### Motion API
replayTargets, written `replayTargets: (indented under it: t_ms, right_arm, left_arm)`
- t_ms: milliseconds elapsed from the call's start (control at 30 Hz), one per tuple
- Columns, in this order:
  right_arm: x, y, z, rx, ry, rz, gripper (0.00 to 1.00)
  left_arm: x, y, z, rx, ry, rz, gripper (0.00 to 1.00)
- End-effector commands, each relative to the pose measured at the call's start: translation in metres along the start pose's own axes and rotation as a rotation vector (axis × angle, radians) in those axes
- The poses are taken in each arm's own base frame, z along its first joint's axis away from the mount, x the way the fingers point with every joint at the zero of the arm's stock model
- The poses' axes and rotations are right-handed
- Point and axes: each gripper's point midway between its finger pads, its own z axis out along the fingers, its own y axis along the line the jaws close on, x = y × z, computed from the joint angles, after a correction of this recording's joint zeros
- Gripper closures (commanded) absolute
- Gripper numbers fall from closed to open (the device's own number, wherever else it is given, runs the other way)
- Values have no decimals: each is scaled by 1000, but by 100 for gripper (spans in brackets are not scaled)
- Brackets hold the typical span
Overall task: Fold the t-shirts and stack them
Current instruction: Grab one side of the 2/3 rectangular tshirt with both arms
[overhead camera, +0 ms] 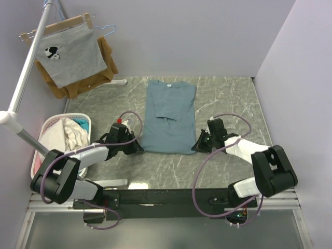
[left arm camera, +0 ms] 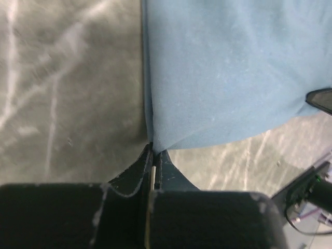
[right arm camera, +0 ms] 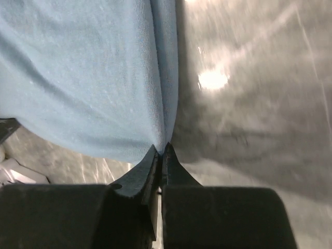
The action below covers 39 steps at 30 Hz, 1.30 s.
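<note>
A dusty teal-blue t-shirt [overhead camera: 169, 115] lies flat on the marble table [overhead camera: 228, 104], sleeves folded in, collar at the far end. My left gripper [overhead camera: 139, 147] is shut on its near left bottom corner; in the left wrist view the gripper [left arm camera: 154, 148] pinches the corner of the t-shirt [left arm camera: 228, 72]. My right gripper [overhead camera: 195, 147] is shut on the near right bottom corner; in the right wrist view the gripper [right arm camera: 161, 149] clamps the hem of the t-shirt [right arm camera: 83, 78].
A white laundry basket [overhead camera: 50, 125] with pale clothes stands at the left of the table. A grey printed shirt [overhead camera: 70, 54] and a brown garment [overhead camera: 106, 65] hang on hangers at the back left. Walls close in the back and right.
</note>
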Motion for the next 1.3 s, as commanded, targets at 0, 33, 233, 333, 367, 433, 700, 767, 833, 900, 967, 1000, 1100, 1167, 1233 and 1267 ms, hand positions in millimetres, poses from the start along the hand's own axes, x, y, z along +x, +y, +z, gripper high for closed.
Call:
replayTargets:
  t_ms: [0,33,233,333,367,433,700,767,833,900,967,1000,1100,1167,1233,1267]
  right_arm:
    - [18,-36,-13,153,22,8,97]
    - [19,-38,-12,165,25,15,88]
    - [18,-38,-18,166,-9,44,47]
    - [18,-36,-21,147,-31,62,44]
    - [19,-35,-21,139,-30,68,44]
    - [17,-29,-20,109,-38,76,43]
    - [28,-22,-12,39,4,108,44]
    - [31,-21,-10,24,15,114,44]
    - [35,-21,-7,16,36,120,44]
    - [36,-20,-3,7,46,122,45]
    - [39,-17,0,-14,64,128,53]
    - [42,-19,3,-10,79,133,57]
    - [43,-22,7,-7,80,132,82]
    - [41,-20,6,-12,73,123,100]
    - [37,-16,2,-24,60,107,100]
    - [36,-17,-3,-17,49,105,100]
  left_arm:
    - [6,9,-13,-57,13,-16,99]
    - [8,9,-13,-55,22,-13,99]
    - [11,6,-19,-29,1,-3,38]
    - [8,5,-22,-28,-25,3,30]
    - [4,2,-23,-17,-41,8,29]
    - [3,0,-22,0,-49,12,27]
    - [3,-17,-10,120,-45,8,39]
    - [9,-18,-6,136,-17,-3,45]
    - [10,-19,-4,151,-16,-6,51]
    - [16,-17,0,153,1,-15,59]
    - [17,-17,4,157,8,-15,67]
    - [18,-17,6,158,11,-14,76]
    - [18,-15,9,149,19,-6,96]
    - [17,-15,8,134,20,8,99]
    - [15,-14,5,114,14,16,99]
    - [16,-13,1,95,23,18,99]
